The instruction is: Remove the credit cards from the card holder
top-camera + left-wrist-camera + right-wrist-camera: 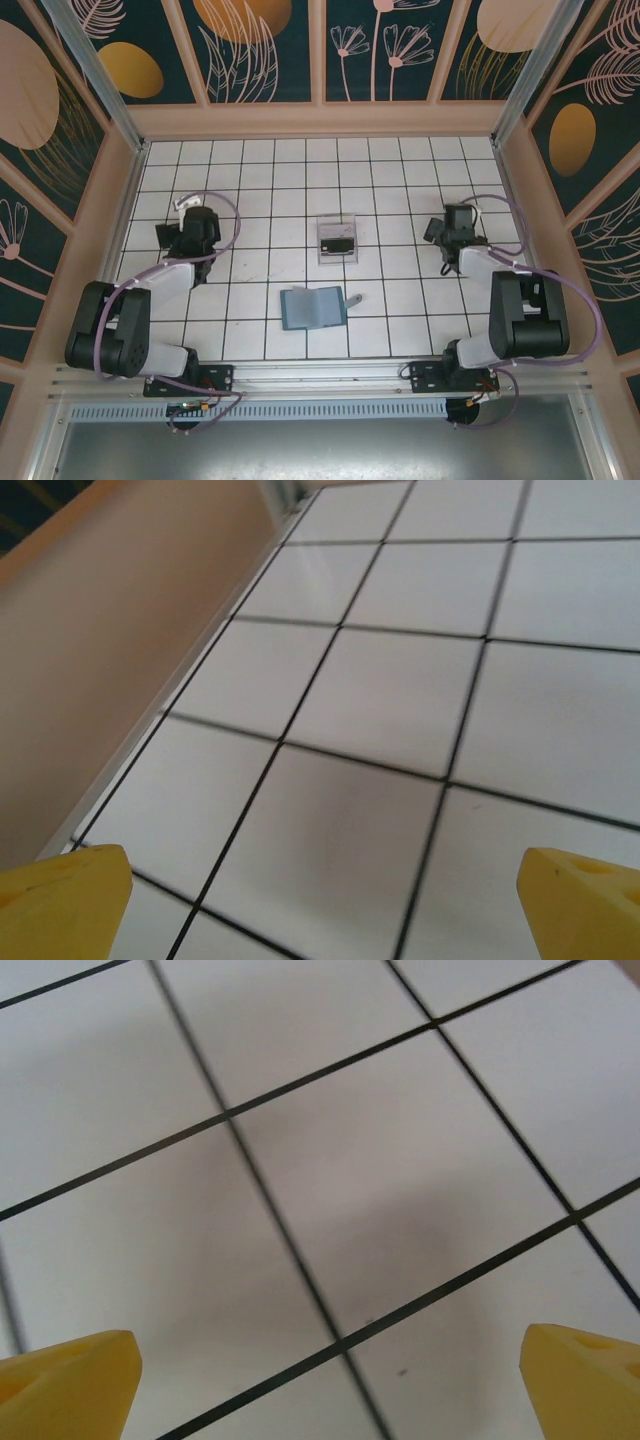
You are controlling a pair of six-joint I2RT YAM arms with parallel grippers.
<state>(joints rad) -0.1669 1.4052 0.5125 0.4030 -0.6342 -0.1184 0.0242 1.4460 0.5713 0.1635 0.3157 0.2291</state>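
The teal-blue card holder (pixel 313 307) lies opened flat on the white tiles, near the front and about midway between the two arms. A pale grey credit card (pixel 353 299) pokes out at its right edge. A black credit card (pixel 338 243) lies inside the clear tray (pixel 336 222) behind the holder. My left gripper (pixel 180 224) (pixel 335 900) hovers over bare tiles at the left, well away from the holder, open with nothing between its yellow fingertips (pixel 65 900). Over bare tiles at the right, my right gripper (pixel 441 231) (pixel 330 1380) is also open and empty, fingertips (pixel 70 1380) wide apart.
Beige walls (pixel 118 215) fence the tiled floor on the left, right and back. In the left wrist view the left wall (pixel 110 650) runs close beside the gripper. Open tiles lie between each gripper and the holder.
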